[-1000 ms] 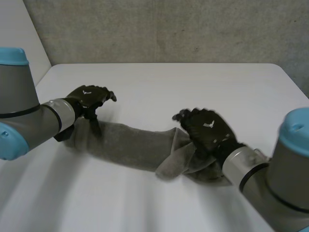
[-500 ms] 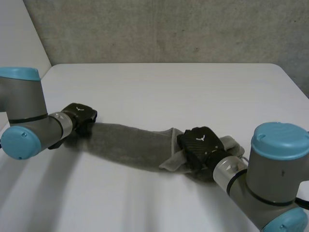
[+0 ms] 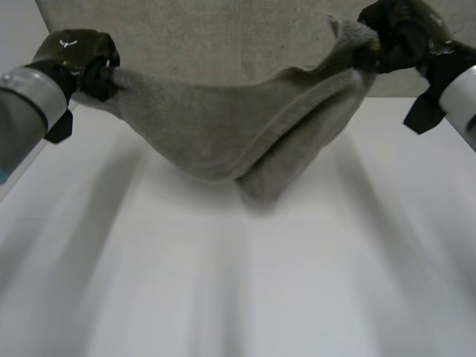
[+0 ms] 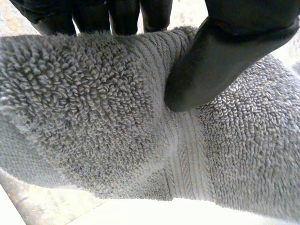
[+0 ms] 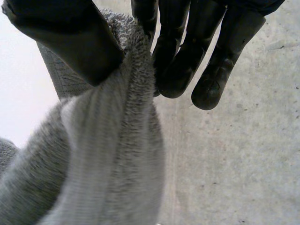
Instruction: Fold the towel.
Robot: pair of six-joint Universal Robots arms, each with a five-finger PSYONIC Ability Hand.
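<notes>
Towel (image 3: pixel 223 126) lifted off table (image 3: pixel 297 282), left hand (image 3: pixel 74 56) and right hand (image 3: pixel 398 33) pinching, grey wall (image 3: pixel 208 37)

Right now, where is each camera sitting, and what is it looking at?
Head view: behind the arms, looking down at the table; both arms show, left robot hand and right robot hand holding the towel up.
Left wrist view: on the left wrist, looking along its palm; thumb and fingers pinch the towel.
Right wrist view: on the right wrist, likewise; thumb and fingers pinch the towel.
All three share the towel.
</notes>
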